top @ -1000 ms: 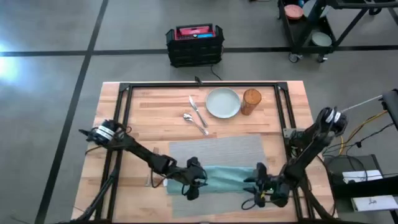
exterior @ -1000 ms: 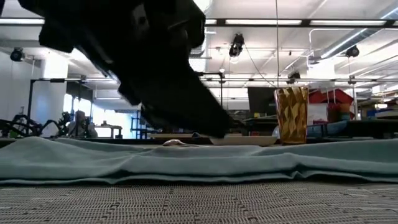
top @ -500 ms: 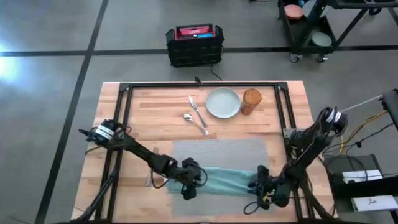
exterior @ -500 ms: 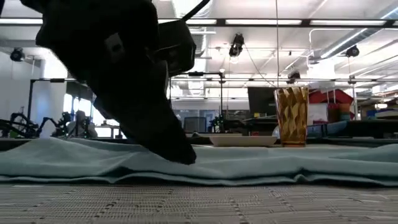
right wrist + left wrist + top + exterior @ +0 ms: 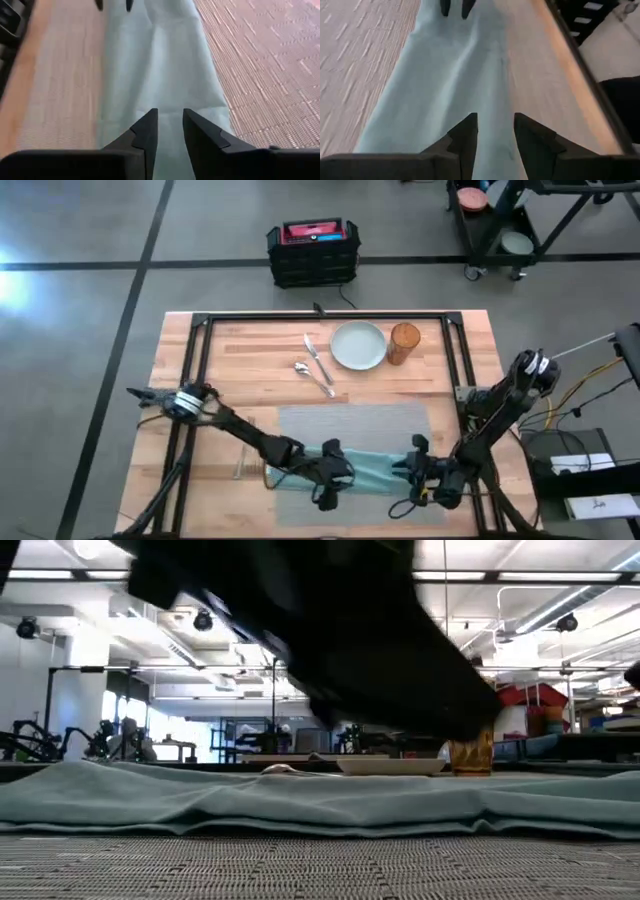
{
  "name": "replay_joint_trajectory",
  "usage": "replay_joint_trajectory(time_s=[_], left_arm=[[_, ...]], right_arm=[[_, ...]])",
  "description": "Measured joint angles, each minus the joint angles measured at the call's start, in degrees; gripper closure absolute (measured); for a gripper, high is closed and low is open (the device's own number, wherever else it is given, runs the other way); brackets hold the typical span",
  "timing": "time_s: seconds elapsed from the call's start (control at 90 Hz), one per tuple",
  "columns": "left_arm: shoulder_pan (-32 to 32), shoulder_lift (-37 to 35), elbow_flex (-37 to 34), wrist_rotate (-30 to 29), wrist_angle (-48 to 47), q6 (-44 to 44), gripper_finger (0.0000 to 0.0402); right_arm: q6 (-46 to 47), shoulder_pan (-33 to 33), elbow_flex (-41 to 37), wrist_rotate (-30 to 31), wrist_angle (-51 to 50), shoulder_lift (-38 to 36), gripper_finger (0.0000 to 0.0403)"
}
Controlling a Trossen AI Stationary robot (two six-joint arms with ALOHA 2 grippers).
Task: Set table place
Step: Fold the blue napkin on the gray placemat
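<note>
Teal napkin (image 5: pixel 365 470) lies lengthwise between left gripper (image 5: pixel 330 480) and right gripper (image 5: pixel 412 468); the left sits over its middle, the right near one end, fingers narrowly parted, nothing held.

The left gripper (image 5: pixel 493 131) has two dark fingers (image 5: pixel 465 140) a little apart, over the teal cloth napkin (image 5: pixel 455 85), which lies as a long folded strip. At 12 o'clock from it, the fingertips of the right gripper (image 5: pixel 456 7) meet the far end of the napkin. The grey woven placemat (image 5: pixel 355 60) lies at 9 o'clock, and the light wooden table (image 5: pixel 555 75) at 3 o'clock.
</note>
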Motion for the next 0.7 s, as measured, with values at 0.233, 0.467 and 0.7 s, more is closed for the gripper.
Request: replay_joint_trajectory(time_s=[0.233,0.467,0.7], left_arm=[[1.53,6.59,8.83,10.8,-6.02,-1.47,0.0287],[1.77,6.63,8.25,12.99,-6.33,-5.09,0.0287],[1.88,5.78,8.43,13.16,-7.19,-3.9,0.0287]], right_arm=[[0.0,0.0,0.02,0.02,-1.01,4.57,0.0365],[2.99,0.02,0.09,0.0,-6.75,3.51,0.0384],[2.67,0.0,0.04,-1.1,-9.22,-0.48,0.0382]])
